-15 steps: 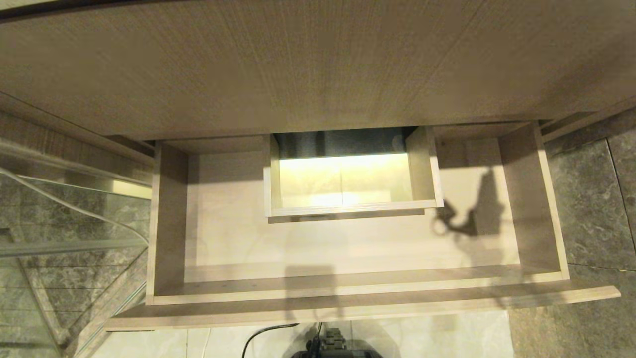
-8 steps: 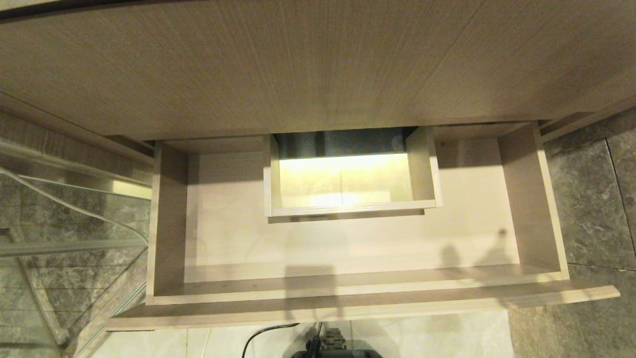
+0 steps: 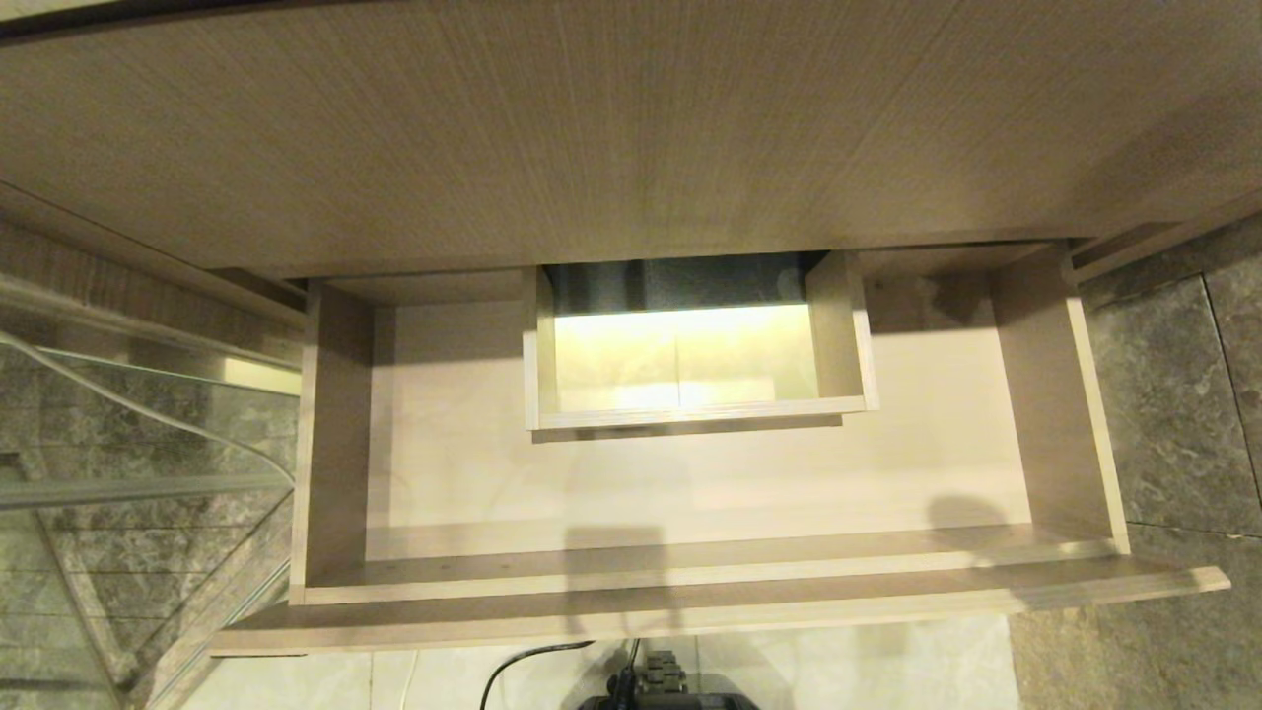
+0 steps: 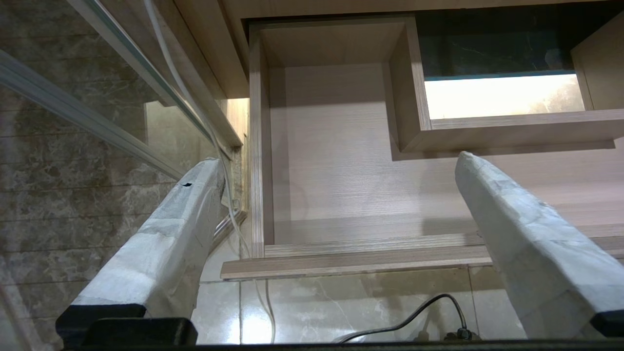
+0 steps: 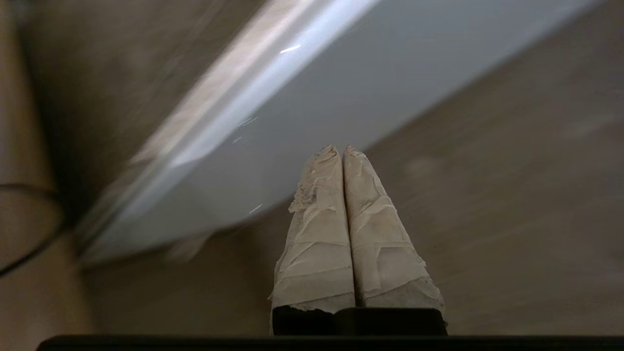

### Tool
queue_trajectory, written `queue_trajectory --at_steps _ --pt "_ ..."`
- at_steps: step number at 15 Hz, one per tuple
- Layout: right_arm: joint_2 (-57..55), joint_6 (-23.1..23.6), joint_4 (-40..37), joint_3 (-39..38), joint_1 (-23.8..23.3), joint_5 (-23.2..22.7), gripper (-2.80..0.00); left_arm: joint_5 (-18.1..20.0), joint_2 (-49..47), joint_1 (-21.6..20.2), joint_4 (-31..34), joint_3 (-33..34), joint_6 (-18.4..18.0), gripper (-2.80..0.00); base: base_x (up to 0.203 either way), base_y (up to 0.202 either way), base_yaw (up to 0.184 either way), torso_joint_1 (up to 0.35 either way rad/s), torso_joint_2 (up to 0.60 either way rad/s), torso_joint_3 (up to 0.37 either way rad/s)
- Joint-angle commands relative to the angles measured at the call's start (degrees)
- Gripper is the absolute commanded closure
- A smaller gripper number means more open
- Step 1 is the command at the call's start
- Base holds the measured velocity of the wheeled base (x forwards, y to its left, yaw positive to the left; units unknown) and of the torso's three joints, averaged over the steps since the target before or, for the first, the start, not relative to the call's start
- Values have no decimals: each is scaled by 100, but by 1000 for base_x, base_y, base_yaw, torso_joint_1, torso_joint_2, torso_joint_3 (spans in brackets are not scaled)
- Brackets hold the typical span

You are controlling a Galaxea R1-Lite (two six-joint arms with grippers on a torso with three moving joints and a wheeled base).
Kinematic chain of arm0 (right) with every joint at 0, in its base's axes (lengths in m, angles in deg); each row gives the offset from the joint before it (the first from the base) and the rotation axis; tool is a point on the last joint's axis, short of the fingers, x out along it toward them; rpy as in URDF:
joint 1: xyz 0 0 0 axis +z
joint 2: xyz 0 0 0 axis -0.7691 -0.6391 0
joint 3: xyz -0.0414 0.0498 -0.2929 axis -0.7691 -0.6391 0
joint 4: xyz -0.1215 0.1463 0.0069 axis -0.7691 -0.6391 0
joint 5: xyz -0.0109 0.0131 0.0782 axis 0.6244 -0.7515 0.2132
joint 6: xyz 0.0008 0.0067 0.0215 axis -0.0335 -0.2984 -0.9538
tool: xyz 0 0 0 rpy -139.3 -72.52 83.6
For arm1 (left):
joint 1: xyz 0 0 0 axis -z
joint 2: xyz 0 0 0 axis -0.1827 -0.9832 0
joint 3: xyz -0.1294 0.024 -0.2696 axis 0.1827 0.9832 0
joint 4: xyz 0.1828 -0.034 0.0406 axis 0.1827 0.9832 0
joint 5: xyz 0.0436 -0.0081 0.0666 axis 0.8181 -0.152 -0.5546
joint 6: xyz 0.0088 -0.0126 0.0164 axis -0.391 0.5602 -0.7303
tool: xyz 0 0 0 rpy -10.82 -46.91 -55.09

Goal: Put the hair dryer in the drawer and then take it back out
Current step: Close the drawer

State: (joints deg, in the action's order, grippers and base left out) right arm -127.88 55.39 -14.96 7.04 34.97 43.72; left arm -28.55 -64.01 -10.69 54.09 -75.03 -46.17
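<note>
Shadow shifted in drawer (image 3: pixel 690 483), dryer seemingly unseen

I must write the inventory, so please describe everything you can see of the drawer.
The drawer is wide, shallow, light beige wood-grain, and pulled fully open. It has a flat handleless front, two side walls and a boxed rectangular cut-out mid-back, through which a lit floor shows. Its bottom holds nothing, only shadows; no hair dryer lies inside. No gripper touches it.

Home bathroom — marble floor tiles (image 3: pixel 1163 394), glass panel (image 3: pixel 118 463), wood-grain vanity drawer (image 3: pixel 1060 394) with boxed cut-out
</note>
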Motion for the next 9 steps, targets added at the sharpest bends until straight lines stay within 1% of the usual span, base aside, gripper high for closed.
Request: queue_trajectory --at_steps 1,4,6,9 --pt "-1143 -705 -408 -125 2 33 0 -1 2 -2 -8 229 2 -280 0 0 0 0 0 0" --pt "-2110 -1439 -632 -226 19 -61 0 -1 2 -2 -17 229 6 -280 0 0 0 0 0 0" --pt "-2581 -1705 -701 -420 39 -340 0 -1 2 -2 -8 229 0 -280 0 0 0 0 0 0" --pt "-3174 -1947 -738 -706 45 -682 0 -1 2 -2 -8 229 6 -280 0 0 0 0 0 0"
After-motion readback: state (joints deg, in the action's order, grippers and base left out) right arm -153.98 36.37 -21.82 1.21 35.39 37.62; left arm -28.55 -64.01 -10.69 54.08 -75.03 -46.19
